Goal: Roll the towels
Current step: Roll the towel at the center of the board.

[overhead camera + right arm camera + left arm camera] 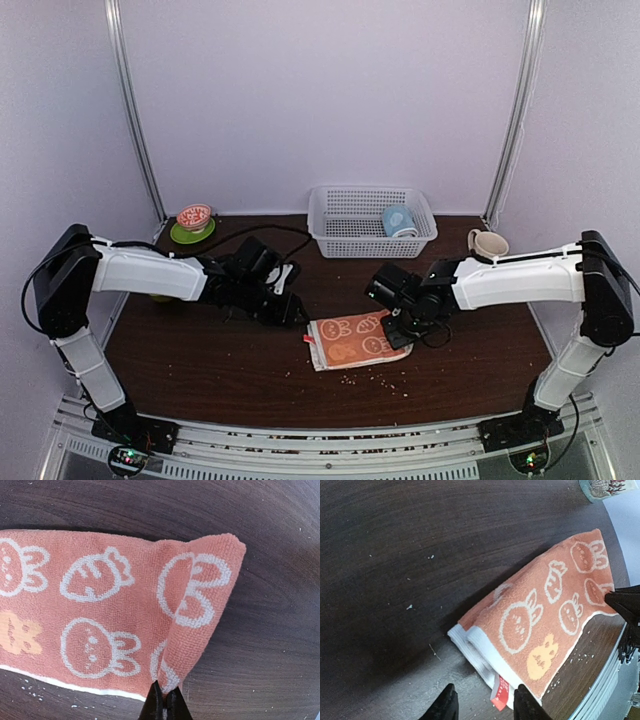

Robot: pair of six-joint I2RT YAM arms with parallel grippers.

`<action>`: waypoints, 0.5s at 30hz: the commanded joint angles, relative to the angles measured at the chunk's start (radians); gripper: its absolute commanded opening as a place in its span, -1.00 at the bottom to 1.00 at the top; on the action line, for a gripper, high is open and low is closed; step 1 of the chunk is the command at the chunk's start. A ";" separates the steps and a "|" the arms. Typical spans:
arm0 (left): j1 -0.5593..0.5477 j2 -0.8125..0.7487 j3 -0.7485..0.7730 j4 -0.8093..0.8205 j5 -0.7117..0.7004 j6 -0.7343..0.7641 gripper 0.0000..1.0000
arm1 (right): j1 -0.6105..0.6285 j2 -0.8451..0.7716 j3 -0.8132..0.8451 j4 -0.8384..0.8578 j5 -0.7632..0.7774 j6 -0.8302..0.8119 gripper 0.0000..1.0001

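The orange towel (352, 340) lies flat on the dark table (200, 350) between the two grippers, its far end turned up into a flap. The right gripper (164, 706) is pinched tight on the lower edge of that flap, fingers pressed together with cloth between them. Beyond the flap, the towel spreads away to the gripper's left in the wrist view. Bare wood runs on its other side and ahead of it.

The left gripper (485, 707) hovers with its fingers spread apart, holding nothing. Just ahead of them sits the towel's folded corner, where the white hem (475, 650) doubles over and a small red label (501, 692) pokes out. From there the long white-trimmed edge runs away toward the right gripper. Wide bare table opens to the side of the left gripper away from the towel.

The towel sits near the table's front edge, with scattered crumbs (375, 378) beside it. Well beyond both grippers stand a white basket (325, 240) holding a pale blue object (400, 220) too small to identify, a beige mug (488, 243), and a bowl (194, 216) on a green plate
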 commanded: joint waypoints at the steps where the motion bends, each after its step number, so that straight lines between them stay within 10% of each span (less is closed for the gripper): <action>1: 0.001 -0.023 -0.021 0.074 0.033 -0.022 -0.21 | 0.010 0.021 0.019 0.024 -0.009 -0.039 -1.00; 15: 0.000 0.005 -0.004 0.144 0.095 -0.084 -0.22 | 0.014 0.036 -0.044 0.203 -0.192 -0.099 -1.00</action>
